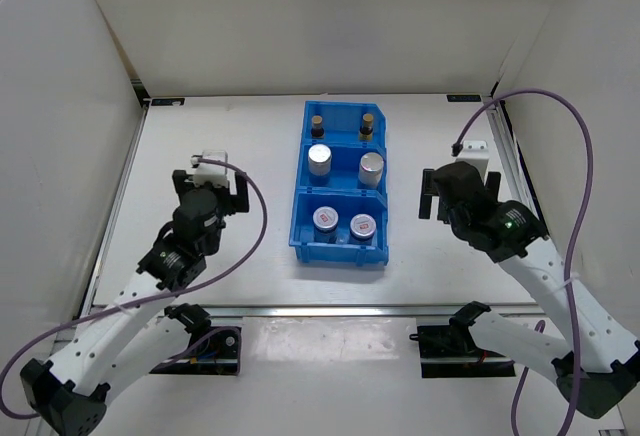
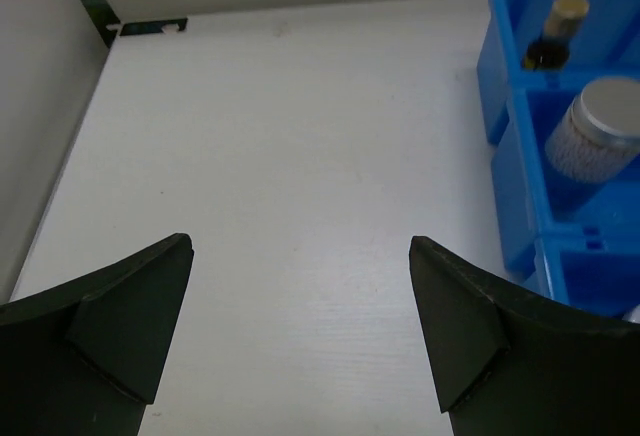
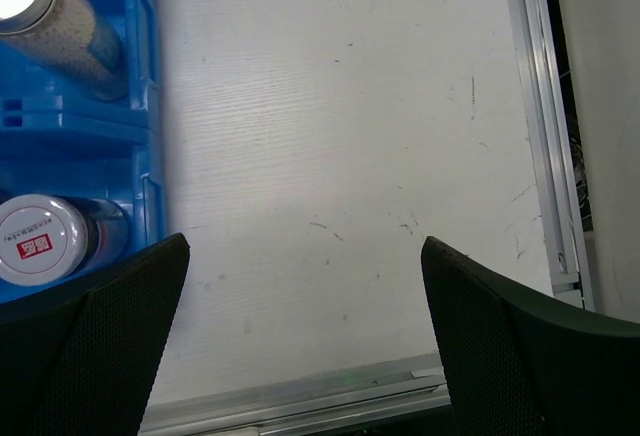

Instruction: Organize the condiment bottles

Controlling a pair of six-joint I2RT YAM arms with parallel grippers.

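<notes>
Six containers stand in the blue bin (image 1: pixel 298 211): two dark bottles (image 1: pixel 317 124) in its far compartment, two tall cylinders (image 1: pixel 319 159) in the middle, and two short jars (image 1: pixel 326 219) nearest. The left tool (image 2: pixel 300 256) and right tool (image 3: pixel 305 256) flank the bin over the table (image 1: pixel 250 126), fingers apart and empty.

Bright blue bin (image 1: pixel 338 254) on a white table (image 1: pixel 220 136); two dark-brown bottles (image 1: pixel 317 125) (image 1: pixel 367 124) with tan caps, two silver-lidded cylinders (image 1: pixel 319 160) (image 1: pixel 372 168) with finely speckled white bodies, two short jars (image 1: pixel 326 219) (image 1: pixel 362 225) with red-marked silvery lids, black left gripper (image 2: pixel 300 256) and right gripper (image 3: pixel 305 256), purple cables (image 1: pixel 258 221).
</notes>
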